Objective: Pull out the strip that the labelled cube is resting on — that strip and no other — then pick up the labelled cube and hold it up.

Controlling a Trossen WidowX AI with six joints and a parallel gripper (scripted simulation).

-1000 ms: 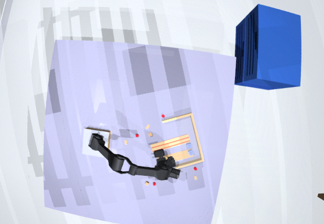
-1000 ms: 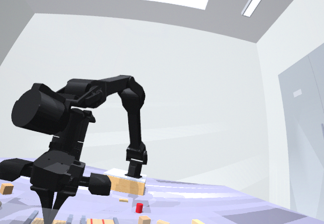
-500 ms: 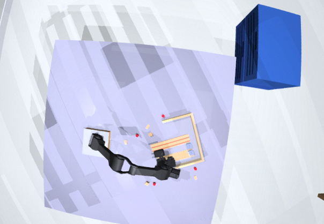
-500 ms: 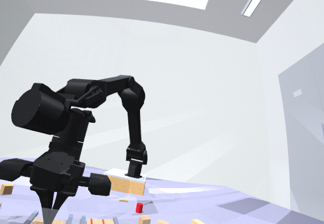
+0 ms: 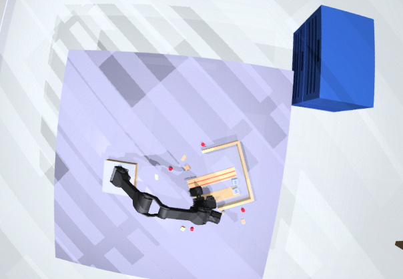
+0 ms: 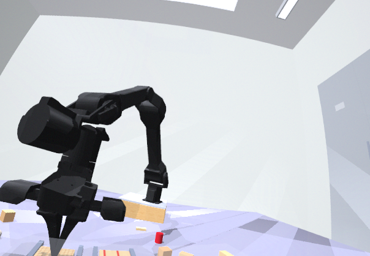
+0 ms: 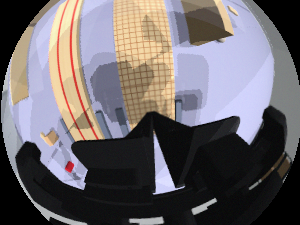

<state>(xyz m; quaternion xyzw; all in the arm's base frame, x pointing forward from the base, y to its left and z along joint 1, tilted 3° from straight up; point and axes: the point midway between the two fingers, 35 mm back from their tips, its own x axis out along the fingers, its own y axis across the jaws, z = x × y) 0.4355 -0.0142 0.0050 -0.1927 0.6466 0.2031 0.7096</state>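
My gripper (image 6: 55, 252) (image 7: 150, 115) is shut with nothing between its fingertips. It points down over the near end of the gridded strip (image 5: 222, 194) (image 6: 68, 251) (image 7: 145, 64). Beside that strip lies a strip with two red lines (image 5: 213, 175) (image 6: 111, 253) (image 7: 66, 54). In the top view, one pale blue cube (image 5: 235, 190) rests on the far end of the gridded strip. A second pale blue cube (image 5: 235, 181) sits close beside it, at the edge of the red-lined strip. Their marks are too small to tell which is labelled. Neither cube shows in the wrist view.
A wooden three-sided frame (image 5: 245, 169) surrounds the far ends of the strips. Low grey-blue rails (image 6: 80, 250) (image 7: 102, 124) flank the strips' near ends. Red cylinders (image 5: 170, 168) (image 6: 158, 237) (image 7: 69, 166) and small wooden blocks (image 5: 187, 167) (image 6: 165, 251) (image 7: 49, 137) lie around.
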